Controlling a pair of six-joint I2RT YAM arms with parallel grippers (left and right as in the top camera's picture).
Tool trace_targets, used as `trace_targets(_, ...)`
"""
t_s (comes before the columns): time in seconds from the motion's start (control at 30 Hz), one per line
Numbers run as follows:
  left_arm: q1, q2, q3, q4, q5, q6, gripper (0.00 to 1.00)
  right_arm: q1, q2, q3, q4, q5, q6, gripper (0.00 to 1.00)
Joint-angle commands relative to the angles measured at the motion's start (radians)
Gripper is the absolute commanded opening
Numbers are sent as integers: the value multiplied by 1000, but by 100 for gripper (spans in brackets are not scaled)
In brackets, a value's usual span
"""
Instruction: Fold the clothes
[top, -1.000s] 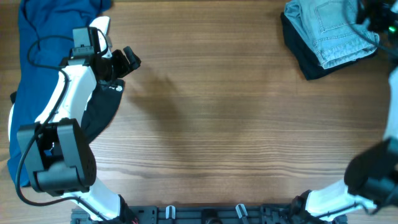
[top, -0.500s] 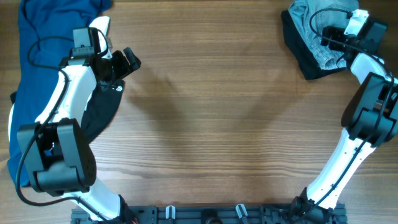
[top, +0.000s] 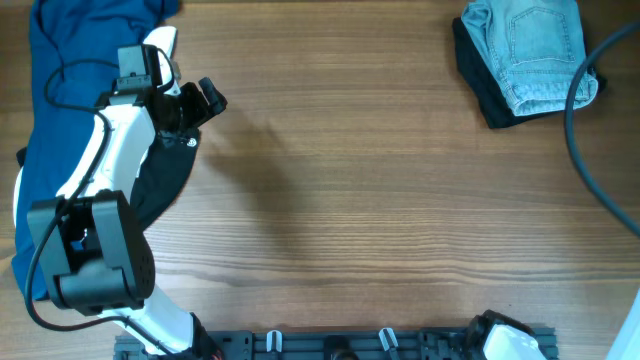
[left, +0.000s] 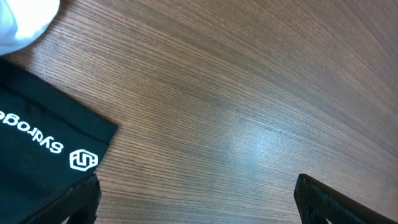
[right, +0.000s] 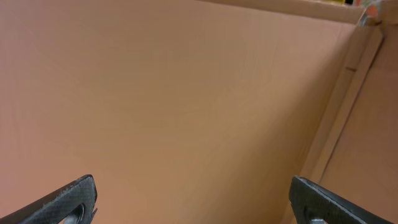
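Jeans (top: 535, 50): folded, 1 o'clock, atop dark garment (top: 490, 95).
Black logo garment (left: 37, 149): unfolded, 9 o'clock.
Left end effector (top: 208, 97): wide open, empty, beside it.
Right end effector (right: 193, 199): wide open, empty.
Risk: cable (top: 585, 150) may snag folded jeans.

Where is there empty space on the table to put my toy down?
The big middle of the table is bare wood, between the black cloth by the left end effector and the folded jeans. It's crowded along the left, with blue cloth and the arm, and in the far right corner, with jeans.
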Motion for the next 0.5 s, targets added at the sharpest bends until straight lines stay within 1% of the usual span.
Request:
trace_targets(0.0, -5, -10, 1, 3, -6, 16, 100, 3, -43, -20, -54, -9, 21, 100)
trace_targets(0.13, -5, -10, 1, 3, -6, 16, 100, 3, -74, -21, -216, -9, 21, 100)
trace_targets(0.17, -5, -10, 1, 3, -6, 16, 100, 7, -73, -31, -307, -9, 20, 100)
trace_targets(0.2, -5, -10, 1, 3, -6, 16, 100, 34, -121, -62, -435, -9, 19, 100)
trace_targets(0.27, -5, -10, 1, 4, -6, 16, 100, 98, -191, -113, -546, -8, 18, 100)
trace_targets(0.3, -5, -10, 1, 4, -6, 16, 100, 132, -230, -148, -571, 9, 18, 100)
trace_targets(0.33, -5, -10, 1, 4, -6, 16, 100, 186, -305, -233, -571, 18, 18, 100)
trace_targets(0.37, -5, -10, 1, 4, -6, 16, 100, 211, -344, -288, -564, 31, 18, 100)
trace_targets(0.4, -5, -10, 1, 3, -6, 16, 100, 248, -414, -396, -514, 37, 18, 100)
trace_targets(0.47, -5, -10, 1, 4, -6, 16, 100, 327, -568, -685, -294, 27, 21, 100)
